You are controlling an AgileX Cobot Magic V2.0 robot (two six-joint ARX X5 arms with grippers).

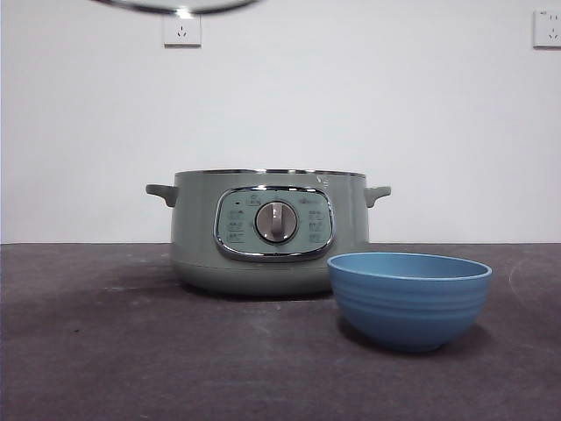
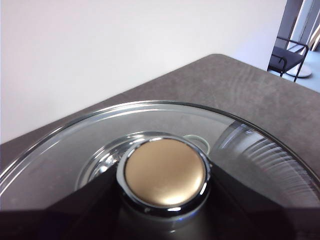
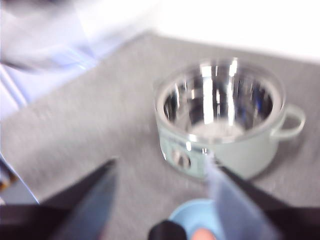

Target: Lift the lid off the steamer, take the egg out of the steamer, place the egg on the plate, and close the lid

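Observation:
The steamer [image 1: 270, 230] stands uncovered in the middle of the table, and its shiny inside [image 3: 217, 100] shows in the blurred right wrist view. High over it hangs the lid [image 1: 175, 5], with only its chrome rim showing at the front view's top edge. My left gripper [image 2: 165, 176] is shut on the lid's knob [image 2: 165, 167] above the glass dome [image 2: 70, 147]. The blue plate [image 1: 409, 298] sits in front and to the right of the steamer. My right gripper [image 3: 160, 161] is open and empty above the table, on the near side of the steamer. A small tan shape [image 3: 202, 234] in the plate [image 3: 187, 216] may be the egg, but it is too blurred to be sure.
The table top is bare and brown. A white wall with two sockets [image 1: 181, 31] stands behind. A dark chair [image 2: 289, 55] stands beyond the table's far corner.

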